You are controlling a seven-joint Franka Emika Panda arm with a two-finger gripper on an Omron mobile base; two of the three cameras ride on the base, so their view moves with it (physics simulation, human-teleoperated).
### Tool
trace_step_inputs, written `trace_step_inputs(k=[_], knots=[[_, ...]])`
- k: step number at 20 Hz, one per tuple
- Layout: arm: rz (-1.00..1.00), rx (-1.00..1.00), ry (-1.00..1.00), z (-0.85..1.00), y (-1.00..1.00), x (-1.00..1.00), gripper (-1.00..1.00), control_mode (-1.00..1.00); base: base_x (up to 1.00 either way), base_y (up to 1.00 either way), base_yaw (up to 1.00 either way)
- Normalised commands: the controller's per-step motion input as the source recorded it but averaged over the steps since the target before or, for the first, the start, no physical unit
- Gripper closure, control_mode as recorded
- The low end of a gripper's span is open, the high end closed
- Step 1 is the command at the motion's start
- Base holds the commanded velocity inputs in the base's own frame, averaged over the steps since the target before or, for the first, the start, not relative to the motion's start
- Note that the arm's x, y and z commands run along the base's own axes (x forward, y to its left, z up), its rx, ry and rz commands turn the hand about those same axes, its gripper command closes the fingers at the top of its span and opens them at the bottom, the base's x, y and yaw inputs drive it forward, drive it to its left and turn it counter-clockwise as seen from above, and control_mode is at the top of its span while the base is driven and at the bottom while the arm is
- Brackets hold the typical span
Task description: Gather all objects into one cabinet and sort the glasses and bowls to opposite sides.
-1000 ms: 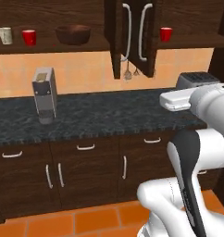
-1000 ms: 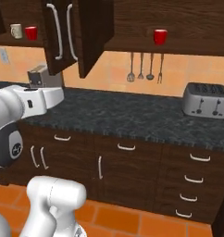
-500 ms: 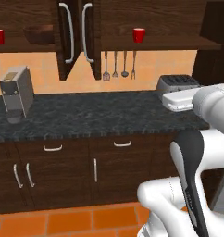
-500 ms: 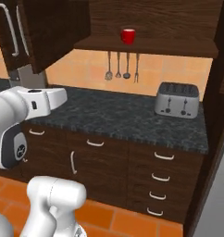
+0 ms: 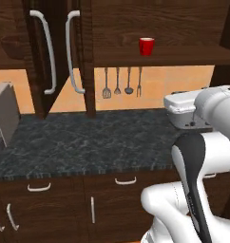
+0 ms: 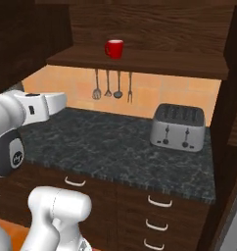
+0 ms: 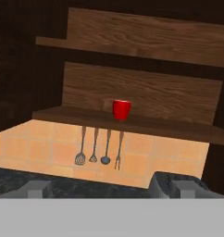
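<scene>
A glossy red mug [image 6: 113,48] stands alone on an open wooden shelf [image 6: 154,63] above the counter, its handle facing left. It shows as well in the left base view as the red mug [image 5: 146,46] and, straight ahead and far off, in the hand view as the red mug [image 7: 121,109]. The cabinet [image 5: 57,57] hangs to the left with both doors swung open and long white bar handles. A dark shape like the bowl [image 5: 12,46] sits inside it at the far left. My gripper [image 7: 112,189] is open and empty, well short of the shelf, level with the counter.
A silver toaster [image 6: 179,127] stands on the dark speckled counter [image 6: 115,147] at the right. Several utensils [image 6: 112,83] hang on the tiled wall under the shelf. A grey appliance [image 5: 3,114] sits at the counter's left. Drawers with small white handles [image 6: 157,202] lie below.
The whole picture has slid left, so the base has driven to the right. The red mug's shelf now sits near the middle. The gripper stays open.
</scene>
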Motion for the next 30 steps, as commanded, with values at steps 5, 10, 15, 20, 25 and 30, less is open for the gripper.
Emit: trace_step_inputs(k=[5, 10, 15, 20, 25, 30], knots=[[0.00, 0.00, 0.00, 0.00, 0.00, 0.00, -1.00, 1.00, 0.86, -0.35, 0.07], [0.00, 0.00, 0.00, 0.00, 0.00, 0.00, -1.00, 1.00, 0.54, 0.00, 0.00], [0.00, 0.00, 0.00, 0.00, 0.00, 0.00, -1.00, 1.00, 0.00, 0.00, 0.00], [-0.01, 0.08, 0.04, 0.45, 0.00, 0.02, -1.00, -1.00, 0.00, -0.01, 0.00], [0.01, 0.04, 0.15, 0.72, 0.11, 0.09, -1.00, -1.00, 0.00, 0.00, 0.00], [0.03, 0.01, 0.02, 0.00, 0.26, 0.64, -1.00, -1.00, 0.00, 0.00, 0.00]])
